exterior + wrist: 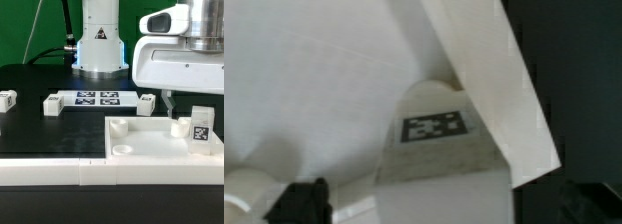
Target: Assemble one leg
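white leg (pixel 201 128) stands upright on the square piece (pixel 150 150), apparently seated at its corner. my gripper (pixel 172 103) hovers beside it; it's open. three legs lie loose.

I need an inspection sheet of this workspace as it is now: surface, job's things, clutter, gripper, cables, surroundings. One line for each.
Surface: black table with a white ledge along its near edge.
Job's things: one leg stands upright on the white square piece, at its corner on the exterior view's right; three more legs lie loose on the table.
Clutter: nothing seen; the marker board lies flat near the robot base.
Gripper: the gripper hangs over the white square piece, beside the upright leg; open.
Cables: dark cables and a thin pale one to the left of the robot base.
Surroundings: green backdrop.
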Controlling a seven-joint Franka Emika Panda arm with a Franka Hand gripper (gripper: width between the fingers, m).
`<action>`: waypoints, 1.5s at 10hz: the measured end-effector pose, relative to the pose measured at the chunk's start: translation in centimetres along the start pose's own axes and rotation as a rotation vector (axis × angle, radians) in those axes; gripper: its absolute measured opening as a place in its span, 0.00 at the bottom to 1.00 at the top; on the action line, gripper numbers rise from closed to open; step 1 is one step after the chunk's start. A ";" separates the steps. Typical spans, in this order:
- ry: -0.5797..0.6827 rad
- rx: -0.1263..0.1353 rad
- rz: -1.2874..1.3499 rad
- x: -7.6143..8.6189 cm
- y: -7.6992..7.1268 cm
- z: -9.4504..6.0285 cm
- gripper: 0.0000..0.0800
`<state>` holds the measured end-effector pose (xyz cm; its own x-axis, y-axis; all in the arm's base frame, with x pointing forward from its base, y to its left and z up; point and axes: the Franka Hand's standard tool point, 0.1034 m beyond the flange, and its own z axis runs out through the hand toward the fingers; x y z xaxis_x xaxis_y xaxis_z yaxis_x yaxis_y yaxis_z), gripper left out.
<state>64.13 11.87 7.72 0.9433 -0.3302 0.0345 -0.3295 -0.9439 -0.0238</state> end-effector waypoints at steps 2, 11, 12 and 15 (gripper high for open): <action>0.007 -0.011 -0.114 0.1 0.2 0.0 0.80; 0.017 0.051 0.381 0.2 0.8 0.1 0.36; 0.016 0.061 0.504 0.1 0.9 0.0 0.36; 0.005 0.060 0.756 0.0 1.0 0.1 0.36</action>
<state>63.82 10.91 7.65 0.4612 -0.8872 -0.0084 -0.8835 -0.4584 -0.0970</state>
